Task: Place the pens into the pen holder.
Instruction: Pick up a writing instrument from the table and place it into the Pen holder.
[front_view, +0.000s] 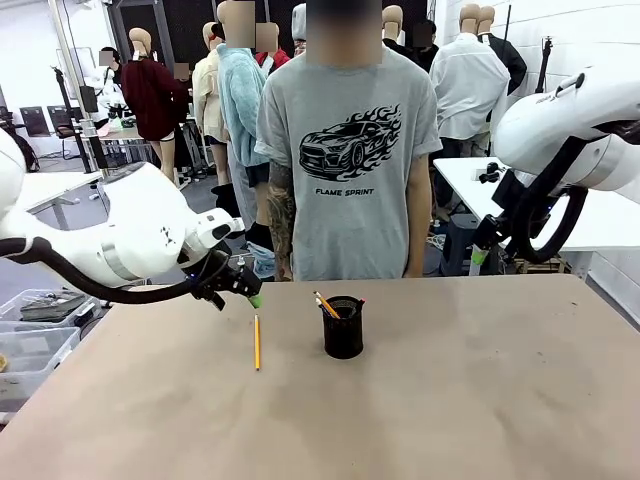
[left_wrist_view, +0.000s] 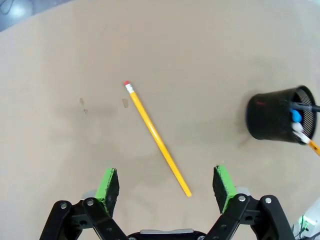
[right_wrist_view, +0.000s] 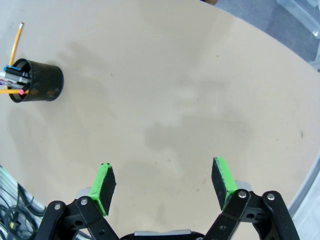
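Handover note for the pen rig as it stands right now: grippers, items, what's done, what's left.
Left gripper: open, empty, hovering over the table. The yellow pencil lies flat just ahead of its fingers.
Right gripper: open, empty, over bare table, well away from the pen holder.
Done: the holder stands upright mid-table with several pens already in it.
Left: the yellow pencil, on the table to the robot's left of the holder and not touching it. It looks like the left arm's pick, followed by a drop into the holder.
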